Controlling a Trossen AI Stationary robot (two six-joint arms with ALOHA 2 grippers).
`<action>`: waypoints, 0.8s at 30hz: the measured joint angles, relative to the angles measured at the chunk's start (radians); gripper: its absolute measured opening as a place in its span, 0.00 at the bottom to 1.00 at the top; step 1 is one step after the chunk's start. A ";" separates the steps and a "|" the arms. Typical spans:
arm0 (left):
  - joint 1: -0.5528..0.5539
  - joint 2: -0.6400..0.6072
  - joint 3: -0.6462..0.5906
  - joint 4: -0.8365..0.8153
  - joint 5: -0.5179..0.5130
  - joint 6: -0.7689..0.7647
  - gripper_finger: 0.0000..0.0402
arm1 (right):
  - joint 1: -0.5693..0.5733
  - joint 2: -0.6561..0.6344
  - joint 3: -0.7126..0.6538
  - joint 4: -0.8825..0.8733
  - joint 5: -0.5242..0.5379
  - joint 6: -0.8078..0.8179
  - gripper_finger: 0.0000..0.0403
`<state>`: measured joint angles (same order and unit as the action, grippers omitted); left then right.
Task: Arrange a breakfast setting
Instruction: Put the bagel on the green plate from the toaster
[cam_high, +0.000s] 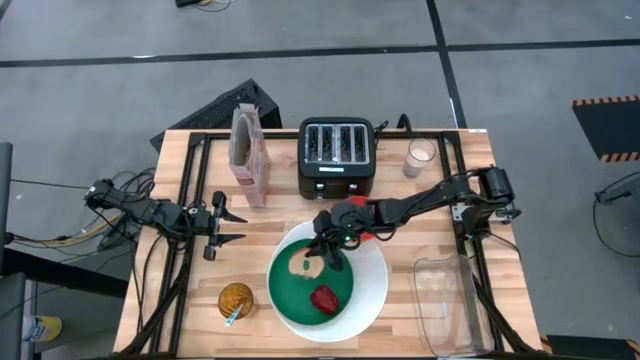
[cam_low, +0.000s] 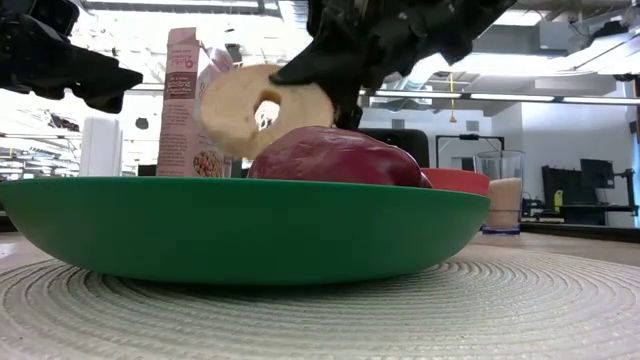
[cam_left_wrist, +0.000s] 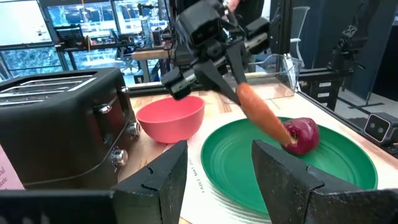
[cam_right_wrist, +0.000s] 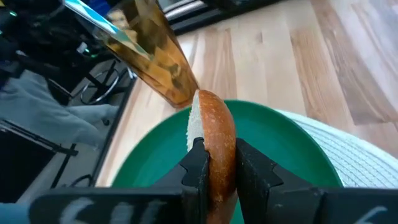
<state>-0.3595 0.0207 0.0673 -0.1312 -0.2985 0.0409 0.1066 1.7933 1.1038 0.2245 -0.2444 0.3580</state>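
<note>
High view: right gripper (cam_high: 328, 247) reached in over the far-left part of the green plate (cam_high: 296, 290), clamped on the bagel half (cam_high: 304, 264). Green plate lay on the white placemat (cam_high: 372, 290). Red fruit (cam_high: 323, 298) lay on the green plate, nearer the front edge. Red bowl (cam_high: 366, 236) mostly hidden under the right arm, just behind the plate. Cereal box (cam_high: 249, 155) stood upright at the back left, beside the toaster (cam_high: 337, 157). Glass (cam_high: 419, 157) to the toaster's right. Amber glass (cam_high: 236, 299) with the blue-handled spoon (cam_high: 231, 318) in it sat left of the plate. Left gripper (cam_high: 229, 226) waited over the table (cam_high: 190, 290) left of the plate, fingers parted, holding nothing.

Low view: bagel half (cam_low: 262, 108) held on edge above the green plate (cam_low: 240, 230), behind the red fruit (cam_low: 335, 157). Cereal box (cam_low: 185, 105) behind.

Left wrist view: own fingers (cam_left_wrist: 163, 180) apart and empty. Right gripper (cam_left_wrist: 231, 73) held the bagel half (cam_left_wrist: 262, 117) tilted, just beside the red fruit (cam_left_wrist: 303, 134). Red bowl (cam_left_wrist: 170, 117) next to the toaster (cam_left_wrist: 59, 124).

Right wrist view: fingers (cam_right_wrist: 196, 169) pinched the bagel half (cam_right_wrist: 214, 140) edge-on over the green plate (cam_right_wrist: 280, 143), amber glass (cam_right_wrist: 155, 53) beyond.
</note>
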 joint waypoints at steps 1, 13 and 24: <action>0.000 0.000 0.000 0.000 0.000 0.000 0.42 | 0.000 0.008 0.000 0.000 0.000 0.000 0.20; 0.000 0.000 0.000 0.000 0.000 0.000 0.42 | -0.004 0.061 0.001 0.025 -0.069 0.015 0.20; 0.000 0.000 0.000 0.000 0.000 0.000 0.42 | -0.018 0.061 0.001 0.032 -0.069 0.016 0.20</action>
<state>-0.3595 0.0208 0.0673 -0.1314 -0.2985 0.0406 0.0883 1.8545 1.1046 0.2564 -0.3138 0.3740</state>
